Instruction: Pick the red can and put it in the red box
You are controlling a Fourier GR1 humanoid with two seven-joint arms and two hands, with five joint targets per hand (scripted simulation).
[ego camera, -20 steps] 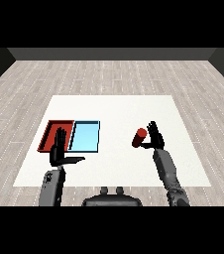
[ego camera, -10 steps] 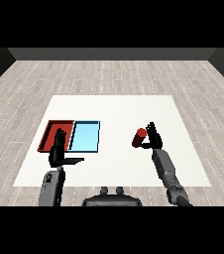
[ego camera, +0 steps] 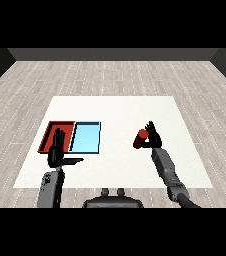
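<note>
White table on a wood floor. Toward the table's left edge, red tray and light blue tray side by side, touching, red one outermost. At the red tray's near edge, left hand raised, fingers straight, thumb out, holding nothing. Right of centre, right hand open beside the red can, tilted, well apart from both trays.

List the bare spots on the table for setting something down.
Bare: the strip between the blue tray and red can, the whole far side of the table, and right of the right hand. Crowded: the left, where the left hand overlaps the red tray.
</note>
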